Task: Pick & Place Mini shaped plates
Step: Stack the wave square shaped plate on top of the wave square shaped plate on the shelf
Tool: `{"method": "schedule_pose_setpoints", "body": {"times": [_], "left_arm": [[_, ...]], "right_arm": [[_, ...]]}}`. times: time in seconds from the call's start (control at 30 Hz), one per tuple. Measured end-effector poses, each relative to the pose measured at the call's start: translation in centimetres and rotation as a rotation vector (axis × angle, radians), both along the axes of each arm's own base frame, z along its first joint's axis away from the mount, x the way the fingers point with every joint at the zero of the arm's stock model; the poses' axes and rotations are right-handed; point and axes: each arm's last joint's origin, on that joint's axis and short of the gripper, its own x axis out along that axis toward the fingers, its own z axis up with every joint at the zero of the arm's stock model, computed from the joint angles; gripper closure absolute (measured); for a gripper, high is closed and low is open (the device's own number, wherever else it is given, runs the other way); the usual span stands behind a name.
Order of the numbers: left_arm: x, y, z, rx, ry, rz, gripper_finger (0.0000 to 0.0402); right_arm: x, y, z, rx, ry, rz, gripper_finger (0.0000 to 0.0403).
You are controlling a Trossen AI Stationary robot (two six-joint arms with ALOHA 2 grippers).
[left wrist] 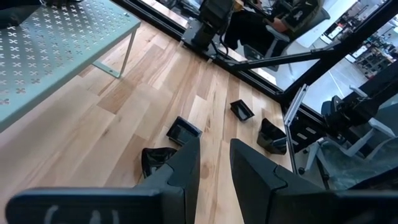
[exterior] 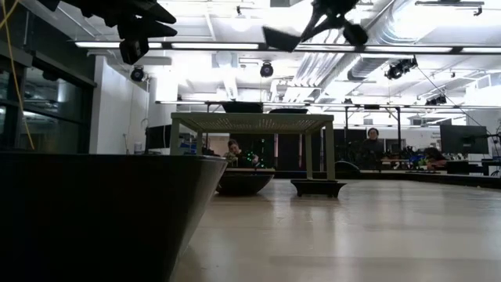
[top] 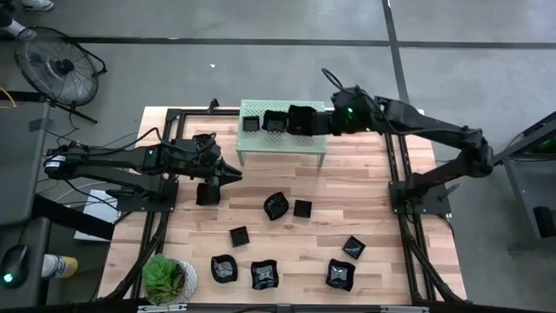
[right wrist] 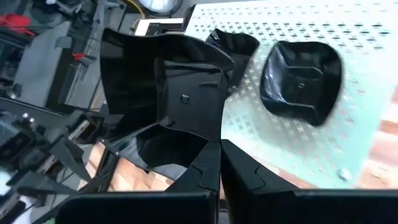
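Two small glossy black dishes (top: 263,122) already sit on the pale green perforated metal shelf (top: 282,146) at upper centre. The right claw (top: 314,121) pinches a third dish (right wrist: 165,93) above it. Seven more (top: 276,206) lie scattered on the wooden desk (top: 365,187) below. The left claw (top: 233,175), slightly parted and empty, hovers left of centre.

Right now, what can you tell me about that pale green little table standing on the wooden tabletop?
The pale green shelf looks like painted metal: a flat rectangular top punched with small cross-shaped holes, on thin legs. It stands upright at the far middle of the wooden table. Glossy black mini plates sit on its top. The right gripper is over it, shut on another black plate.
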Motion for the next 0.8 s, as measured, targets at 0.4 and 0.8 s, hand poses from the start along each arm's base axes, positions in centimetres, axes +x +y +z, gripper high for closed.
{"method": "schedule_pose_setpoints", "body": {"times": [0.4,0.8], "left_arm": [[0.0,0.1,0.0,0.007,0.0,0.023,0.0316],[0.0,0.1,0.0,0.008,0.003,0.024,0.0316]], "right_arm": [[4.7,-5.7,-3.5,0.066,-0.117,0.057,0.0403],[7.0,-8.7,-5.8,0.127,-0.163,0.035,0.0403]]}}
